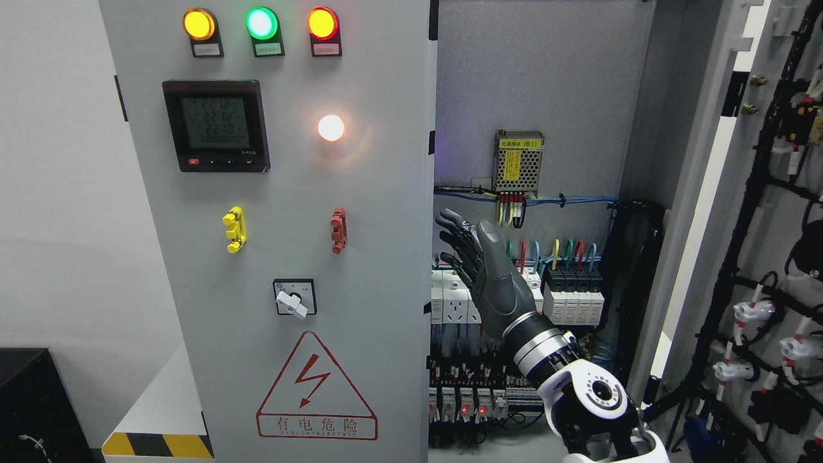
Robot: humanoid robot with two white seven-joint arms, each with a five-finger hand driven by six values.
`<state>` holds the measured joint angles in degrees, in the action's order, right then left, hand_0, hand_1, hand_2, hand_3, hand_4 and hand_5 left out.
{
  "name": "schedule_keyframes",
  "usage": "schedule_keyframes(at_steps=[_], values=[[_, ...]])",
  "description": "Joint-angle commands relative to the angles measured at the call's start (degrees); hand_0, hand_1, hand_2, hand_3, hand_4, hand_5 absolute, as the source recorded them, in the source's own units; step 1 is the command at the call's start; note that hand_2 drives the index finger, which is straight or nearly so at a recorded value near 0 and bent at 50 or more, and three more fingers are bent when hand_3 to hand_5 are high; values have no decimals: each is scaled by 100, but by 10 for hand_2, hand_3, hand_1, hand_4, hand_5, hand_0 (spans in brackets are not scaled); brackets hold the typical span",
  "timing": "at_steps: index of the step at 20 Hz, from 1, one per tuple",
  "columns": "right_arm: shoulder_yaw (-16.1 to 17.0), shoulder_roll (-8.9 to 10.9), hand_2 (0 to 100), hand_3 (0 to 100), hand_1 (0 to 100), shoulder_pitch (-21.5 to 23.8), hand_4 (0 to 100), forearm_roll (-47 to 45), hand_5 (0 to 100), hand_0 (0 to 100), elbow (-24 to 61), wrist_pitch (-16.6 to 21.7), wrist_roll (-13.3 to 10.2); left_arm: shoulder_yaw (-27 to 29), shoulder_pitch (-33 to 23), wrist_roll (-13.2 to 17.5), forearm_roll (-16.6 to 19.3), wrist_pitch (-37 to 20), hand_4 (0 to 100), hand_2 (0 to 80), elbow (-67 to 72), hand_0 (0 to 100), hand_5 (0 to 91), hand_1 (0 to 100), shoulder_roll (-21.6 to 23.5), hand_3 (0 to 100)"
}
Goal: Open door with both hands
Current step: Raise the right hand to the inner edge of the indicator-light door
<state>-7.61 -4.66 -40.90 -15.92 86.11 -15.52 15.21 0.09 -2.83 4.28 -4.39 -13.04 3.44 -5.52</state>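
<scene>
While the right door (pixel 707 193) stands swung wide at the picture's right, the right robot hand (pixel 479 270) is raised before the wiring, fingers (pixel 453 222) extended, apparently touching nothing; left door (pixel 289 257) closed.

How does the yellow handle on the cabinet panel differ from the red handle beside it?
The yellow handle is bright yellow and sits toward the left of the grey panel, below the digital meter. The red handle is dull red and sits further right, below the glowing white lamp. The yellow handle also looks slightly larger. They share the same upright shape and the same height on the panel.
</scene>
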Motion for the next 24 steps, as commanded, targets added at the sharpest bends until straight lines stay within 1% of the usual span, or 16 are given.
schedule_keyframes(at_steps=[1,2,3,4,8,11,12,15,19,22,24], values=[[67,263,0,0,0,-120,0,-262,0,0,-208,5,287,-124,1,257,18,12,0,0,-1,0,0,0,-1,0],[67,263,0,0,0,-138,0,-262,0,0,-226,5,568,-124,1,327,9,12,0,0,7,0,0,0,-1,0],[75,263,0,0,0,-164,0,-253,0,0,-252,5,762,-124,1,363,0,3,0,0,7,0,0,0,-1,0],[84,255,0,0,0,-216,0,-253,0,0,-296,5,834,-124,1,363,-9,-6,0,0,-1,0,0,0,-1,0],[75,263,0,0,0,-270,0,-253,0,0,-384,-12,887,-124,1,363,-26,-15,0,0,-1,0,0,0,-1,0],[102,263,0,0,0,-375,0,-271,0,0,-550,-249,905,-133,28,363,-18,-32,0,0,-10,0,0,0,-10,0],[119,263,0,0,0,-384,0,-271,0,0,-577,-276,922,-133,54,363,-18,-32,0,0,-10,0,0,0,-10,0],[128,263,0,0,0,-375,0,-271,0,0,-604,-276,1229,-124,63,363,-18,-41,0,0,-10,0,0,0,-19,0],[119,263,0,0,0,-384,0,-271,0,0,-595,-276,1335,-124,63,363,-18,-41,0,0,-19,0,0,0,-19,0],[119,255,0,0,0,-419,0,-271,0,0,-604,-276,1598,-124,72,363,-18,-41,0,0,-10,0,0,0,-19,0],[119,255,0,0,0,-428,0,-271,0,0,-595,-285,1625,-124,72,363,-18,-41,0,0,-10,0,0,0,-19,0]])
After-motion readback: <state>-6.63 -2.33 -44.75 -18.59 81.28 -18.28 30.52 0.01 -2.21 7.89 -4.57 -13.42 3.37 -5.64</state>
